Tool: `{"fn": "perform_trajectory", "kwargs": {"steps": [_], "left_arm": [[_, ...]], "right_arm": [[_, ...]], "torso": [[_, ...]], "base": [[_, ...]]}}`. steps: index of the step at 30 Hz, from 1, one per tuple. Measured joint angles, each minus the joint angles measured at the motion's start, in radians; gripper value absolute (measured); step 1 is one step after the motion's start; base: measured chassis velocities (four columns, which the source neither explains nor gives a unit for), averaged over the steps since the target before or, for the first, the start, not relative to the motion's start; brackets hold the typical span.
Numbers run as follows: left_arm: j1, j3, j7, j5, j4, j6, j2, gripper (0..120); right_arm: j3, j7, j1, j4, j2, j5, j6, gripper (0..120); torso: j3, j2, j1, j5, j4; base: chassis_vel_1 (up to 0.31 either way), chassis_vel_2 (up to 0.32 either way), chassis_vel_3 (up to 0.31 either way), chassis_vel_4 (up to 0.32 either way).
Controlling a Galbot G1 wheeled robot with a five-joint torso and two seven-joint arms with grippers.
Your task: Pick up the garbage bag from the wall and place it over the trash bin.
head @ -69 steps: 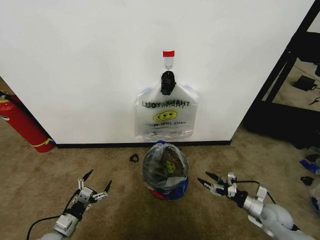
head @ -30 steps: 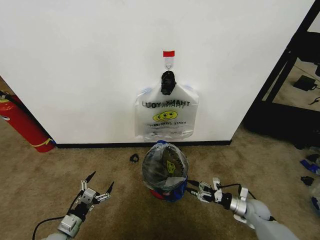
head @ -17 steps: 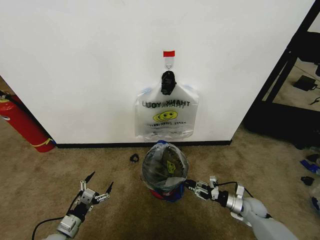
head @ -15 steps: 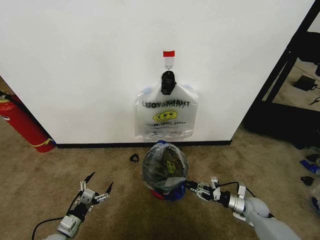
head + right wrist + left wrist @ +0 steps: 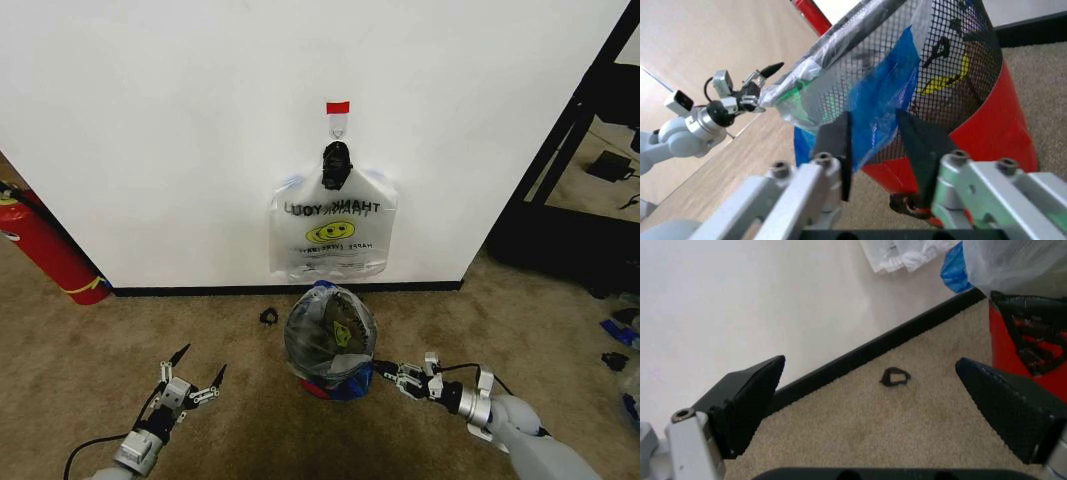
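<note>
The garbage bag (image 5: 330, 335) is draped over the trash bin (image 5: 987, 125). The right hand (image 5: 386, 374), fingers narrowly parted around its blue strip at the bin's side, is apparently seating it. The left hand (image 5: 190, 374) waits, spread wide and empty. The next move calls for tugging the strip down.

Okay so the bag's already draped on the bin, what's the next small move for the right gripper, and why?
Probably ease the right gripper forward and close on the blue strip. Its fingers are open beside the trash bin, straddling that hanging edge of the garbage bag. The left gripper waits open.
</note>
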Motion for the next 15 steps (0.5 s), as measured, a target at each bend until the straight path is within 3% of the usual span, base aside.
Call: {"fn": "perform_trajectory", "kwargs": {"steps": [6,10,13,15], "left_arm": [[0.0,-0.001,0.0,0.0,0.002,-0.001,0.0,100],[-0.001,0.0,0.0,0.003,0.006,-0.003,-0.003,100],[-0.001,0.002,-0.001,0.005,0.007,-0.003,-0.005,100],[-0.001,0.003,-0.003,0.006,0.007,-0.003,-0.005,100]], "right_arm": [[0.04,-0.112,0.016,-0.046,-0.002,-0.061,-0.029,51],[0.039,-0.092,0.015,-0.048,0.005,-0.039,-0.024,67],[0.032,-0.079,0.014,-0.046,0.013,-0.026,-0.019,68],[0.014,-0.052,0.015,-0.044,0.027,-0.011,-0.012,63]], "torso": [[0.0,0.0,0.0,-0.0001,-0.0001],[0.0,0.0,0.0,-0.0002,-0.0001],[0.0,0.0,0.0,-0.0002,-0.0001],[0.0,0.0,0.0,0.0,0.0]], "base": [[0.0,0.0,0.0,0.0],[0.0,0.0,0.0,0.0],[0.0,0.0,0.0,0.0],[0.0,0.0,0.0,0.0]]}}
